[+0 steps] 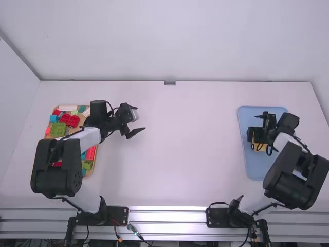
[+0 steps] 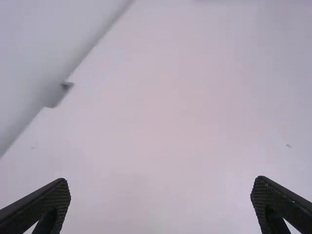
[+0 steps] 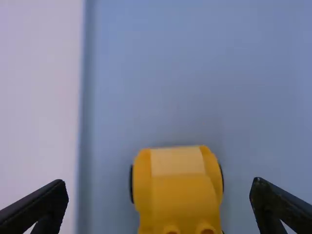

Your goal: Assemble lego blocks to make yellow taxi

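Note:
My left gripper [image 1: 140, 119] is open over the white table, just right of the tray of loose blocks; the left wrist view has the same gripper [image 2: 162, 182] with nothing between its fingers. Over the blue tray [image 1: 257, 170] hangs my right gripper [image 1: 255, 127], above a yellow vehicle [image 1: 258, 146] partly hidden by the arm. Seen from the right wrist, this yellow vehicle [image 3: 178, 195] has rounded sides, dark wheels and two studs at the lower edge. The right gripper [image 3: 159, 183] is open, one finger on either side of it, apart from it.
At the left, a wooden tray holds red blocks [image 1: 70, 120], a green block [image 1: 58, 129] and several others, partly under the left arm. A small grey fitting [image 1: 170, 83] sits at the table's far edge. The bare white table [image 1: 180, 144] lies between the arms.

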`<control>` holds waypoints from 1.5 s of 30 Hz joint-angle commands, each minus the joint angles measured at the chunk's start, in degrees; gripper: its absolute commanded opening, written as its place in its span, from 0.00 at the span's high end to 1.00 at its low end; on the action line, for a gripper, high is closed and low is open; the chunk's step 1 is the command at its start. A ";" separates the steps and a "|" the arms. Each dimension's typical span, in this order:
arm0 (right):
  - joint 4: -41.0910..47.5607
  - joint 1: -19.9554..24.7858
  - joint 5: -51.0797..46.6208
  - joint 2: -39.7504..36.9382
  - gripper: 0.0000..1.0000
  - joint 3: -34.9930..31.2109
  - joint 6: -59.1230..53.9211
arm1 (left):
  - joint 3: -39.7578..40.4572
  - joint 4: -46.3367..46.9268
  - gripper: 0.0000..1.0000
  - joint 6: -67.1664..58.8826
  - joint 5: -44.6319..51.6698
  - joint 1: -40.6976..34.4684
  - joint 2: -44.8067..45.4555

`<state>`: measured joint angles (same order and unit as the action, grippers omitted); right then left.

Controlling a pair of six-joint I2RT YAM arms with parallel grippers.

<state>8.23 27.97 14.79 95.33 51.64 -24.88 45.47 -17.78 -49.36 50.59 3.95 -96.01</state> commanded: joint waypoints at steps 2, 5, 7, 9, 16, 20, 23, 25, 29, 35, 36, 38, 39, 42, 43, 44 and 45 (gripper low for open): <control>3.26 -4.39 -1.99 -6.62 0.01 4.28 4.00 | 0.00 -3.56 0.01 18.91 -5.86 -0.70 3.30; 5.11 -8.61 -3.41 -10.56 0.01 5.46 4.09 | 0.00 -3.15 0.01 23.12 -11.78 -1.92 6.69; 5.64 -11.61 -4.94 -13.00 0.01 5.68 4.11 | 0.00 -1.42 0.01 24.63 -16.04 -2.80 9.64; 6.21 -15.37 -6.51 -15.80 0.01 5.68 4.11 | 0.00 1.31 0.01 26.32 -20.72 -3.67 13.46; 9.92 -28.63 -10.88 -24.83 0.01 5.68 4.09 | 0.00 12.98 0.01 32.74 -25.97 -3.93 28.20; 12.81 -35.78 -12.33 -28.76 0.01 5.66 4.02 | 0.00 20.26 0.01 33.24 -26.03 -3.87 35.74; 13.69 -37.58 -12.89 -30.94 0.02 5.08 4.45 | -0.59 22.04 0.02 33.87 -26.62 -3.95 38.79; 12.25 -36.14 -14.33 -32.39 0.05 3.63 5.90 | -2.04 20.58 0.04 35.33 -28.07 -3.95 40.25; 9.62 -33.51 -14.79 -35.01 0.09 1.01 8.52 | -4.72 17.90 0.09 38.01 -30.75 -3.95 42.93; 4.17 -28.06 -14.79 -40.46 0.19 -4.44 13.97 | -10.39 17.78 0.19 43.68 -36.42 -3.95 48.60; 3.35 -27.97 -14.79 -41.28 0.20 -5.26 14.79 | -11.25 17.78 0.21 44.54 -37.28 -3.95 49.46; 1.34 -27.97 -14.79 -43.30 0.24 -7.28 16.81 | -13.37 17.78 0.24 46.65 -39.40 -3.95 51.57; 0.12 -27.97 -14.79 -44.51 0.26 -8.49 18.02 | -14.64 17.78 0.26 47.92 -40.67 -3.95 52.84; -3.41 -27.97 -14.79 -48.04 0.32 -12.02 21.55 | -18.33 17.78 0.33 49.36 -44.36 -3.95 56.54; -4.76 -27.97 -14.79 -49.40 0.34 -13.38 22.91 | -19.74 17.78 0.35 49.36 -45.77 -3.95 57.94; -6.50 -27.97 -14.79 -51.13 0.37 -15.11 24.64 | -21.53 17.78 0.38 49.36 -47.56 -3.95 59.74; -6.85 -27.97 -14.79 -51.48 0.38 -15.46 24.88 | -21.89 17.78 0.39 49.36 -47.92 -3.95 60.10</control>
<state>1.87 0.16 0.01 45.47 37.78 -4.45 24.86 0.16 -1.52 6.94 -0.23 -37.56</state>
